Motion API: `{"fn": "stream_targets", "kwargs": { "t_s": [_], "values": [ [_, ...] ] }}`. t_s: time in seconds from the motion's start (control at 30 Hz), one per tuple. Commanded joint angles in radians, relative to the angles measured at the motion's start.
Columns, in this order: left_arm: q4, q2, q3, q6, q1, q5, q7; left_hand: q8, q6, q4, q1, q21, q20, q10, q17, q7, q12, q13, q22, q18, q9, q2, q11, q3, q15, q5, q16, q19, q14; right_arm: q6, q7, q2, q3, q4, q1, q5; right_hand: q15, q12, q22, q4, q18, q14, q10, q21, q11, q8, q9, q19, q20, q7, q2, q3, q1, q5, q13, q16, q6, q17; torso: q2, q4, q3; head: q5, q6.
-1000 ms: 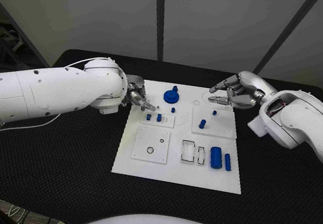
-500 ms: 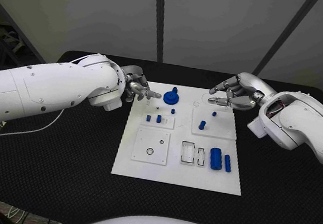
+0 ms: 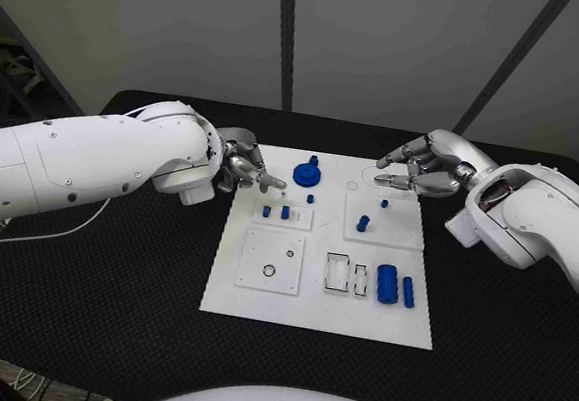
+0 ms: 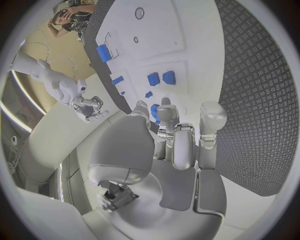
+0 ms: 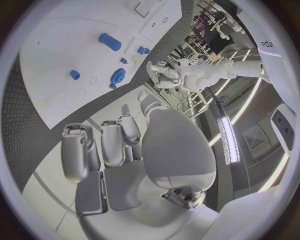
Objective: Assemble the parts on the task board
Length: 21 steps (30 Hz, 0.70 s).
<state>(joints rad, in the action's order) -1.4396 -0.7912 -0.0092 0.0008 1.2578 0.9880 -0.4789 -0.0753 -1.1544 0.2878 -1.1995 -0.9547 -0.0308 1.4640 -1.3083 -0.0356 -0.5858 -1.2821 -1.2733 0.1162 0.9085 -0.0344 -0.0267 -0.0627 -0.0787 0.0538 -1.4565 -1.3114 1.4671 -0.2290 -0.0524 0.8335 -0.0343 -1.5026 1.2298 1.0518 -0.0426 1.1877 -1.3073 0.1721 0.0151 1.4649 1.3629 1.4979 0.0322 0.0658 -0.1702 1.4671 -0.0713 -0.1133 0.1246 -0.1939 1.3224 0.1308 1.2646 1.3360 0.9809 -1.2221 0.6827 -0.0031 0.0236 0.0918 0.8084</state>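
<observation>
Left hand (image 3: 247, 167) fingers curled, poised beside task board's (image 3: 317, 311) far-left corner

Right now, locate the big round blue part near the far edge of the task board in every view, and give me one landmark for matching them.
Head view: round blue part at the board's far edge, just beyond the left hand.
Left wrist view: mostly hidden behind that hand's fingers; a blue sliver shows.
Right wrist view: in the open, beyond the right hand.
Shared landmark: the large blue cylinder.
</observation>
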Motion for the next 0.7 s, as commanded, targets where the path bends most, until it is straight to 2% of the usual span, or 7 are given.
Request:
{"fn": "stream_targets", "kwargs": {
  "t_s": [0.03,0.1,0.37,0.57,0.7],
  "values": [
    [-0.008,-0.002,0.0,0.101,-0.003,0.051,-0.039,-0.01,-0.011,-0.001,-0.004,-0.014,0.0,0.017,-0.084,0.0,-0.038,-0.011,-0.007,0.006,0.0,0.015,-0.004,-0.011,-0.007,0.002,-0.007,-0.009,0.063,0.0,0.007,0.001,0.0,-0.003,0.002,0.003,-0.003,0.005,-0.176,0.007,0.009,0.031,0.003,-0.006,-0.002,0.0,-0.002,0.049,0.006,-0.001,-0.008,-0.002,-0.002,0.003,0.0,-0.006,0.005,0.0,0.0,0.0009,-0.0008,-0.001,0.0],
    [-0.012,-0.003,-0.001,0.112,-0.008,0.06,-0.046,-0.016,-0.016,-0.001,-0.007,-0.027,0.002,0.023,-0.094,0.002,-0.074,-0.023,-0.015,0.004,0.002,0.02,-0.006,-0.018,-0.009,0.004,-0.014,-0.016,0.066,0.0,0.007,0.001,0.0,-0.003,0.002,0.003,-0.003,0.005,-0.176,0.007,0.009,0.031,0.003,-0.006,-0.002,0.0,-0.002,0.049,0.006,-0.001,-0.008,-0.002,-0.002,0.003,0.0,-0.006,0.005,0.0,0.0,0.0009,-0.0006,0.0,0.0],
    [-0.016,0.003,-0.001,0.117,-0.019,0.1,-0.066,-0.031,-0.024,-0.001,-0.013,-0.055,0.007,0.031,-0.116,0.008,-0.126,-0.039,-0.031,-0.002,0.014,0.031,-0.011,-0.041,-0.013,0.024,-0.028,-0.029,0.072,-0.001,0.007,0.002,0.0,-0.005,0.002,0.004,-0.003,0.006,-0.176,0.007,0.009,0.032,0.003,-0.006,-0.002,0.0,-0.002,0.05,0.006,-0.001,-0.009,-0.002,-0.002,0.003,0.0,-0.006,0.005,-0.001,0.0,-0.0007,-0.0005,0.001,0.0],
    [-0.011,0.007,-0.001,0.116,-0.021,0.113,-0.077,-0.034,-0.026,-0.001,-0.014,-0.062,0.007,0.033,-0.12,0.009,-0.138,-0.043,-0.035,-0.003,0.017,0.032,-0.012,-0.046,-0.013,0.027,-0.03,-0.031,0.073,-0.002,0.006,0.004,0.0,-0.006,0.002,0.004,-0.003,0.006,-0.176,0.007,0.009,0.032,0.003,-0.006,-0.002,0.0,-0.002,0.05,0.006,-0.001,-0.009,-0.002,-0.002,0.003,0.0,-0.006,0.005,-0.001,0.001,-0.0003,0.0,0.001,0.001],
    [-0.009,0.011,-0.001,0.113,-0.021,0.115,-0.076,-0.036,-0.026,-0.001,-0.016,-0.062,0.008,0.033,-0.118,0.01,-0.138,-0.043,-0.036,-0.003,0.018,0.034,-0.013,-0.048,-0.014,0.029,-0.029,-0.032,0.072,-0.002,0.006,0.005,0.0,-0.006,0.002,0.005,-0.003,0.006,-0.176,0.007,0.009,0.032,0.003,-0.006,-0.002,0.0,-0.002,0.05,0.006,-0.001,-0.009,-0.002,-0.002,0.003,0.0,-0.006,0.005,-0.001,0.001,0.0001,-0.001,0.0,0.002]
  ]
}}
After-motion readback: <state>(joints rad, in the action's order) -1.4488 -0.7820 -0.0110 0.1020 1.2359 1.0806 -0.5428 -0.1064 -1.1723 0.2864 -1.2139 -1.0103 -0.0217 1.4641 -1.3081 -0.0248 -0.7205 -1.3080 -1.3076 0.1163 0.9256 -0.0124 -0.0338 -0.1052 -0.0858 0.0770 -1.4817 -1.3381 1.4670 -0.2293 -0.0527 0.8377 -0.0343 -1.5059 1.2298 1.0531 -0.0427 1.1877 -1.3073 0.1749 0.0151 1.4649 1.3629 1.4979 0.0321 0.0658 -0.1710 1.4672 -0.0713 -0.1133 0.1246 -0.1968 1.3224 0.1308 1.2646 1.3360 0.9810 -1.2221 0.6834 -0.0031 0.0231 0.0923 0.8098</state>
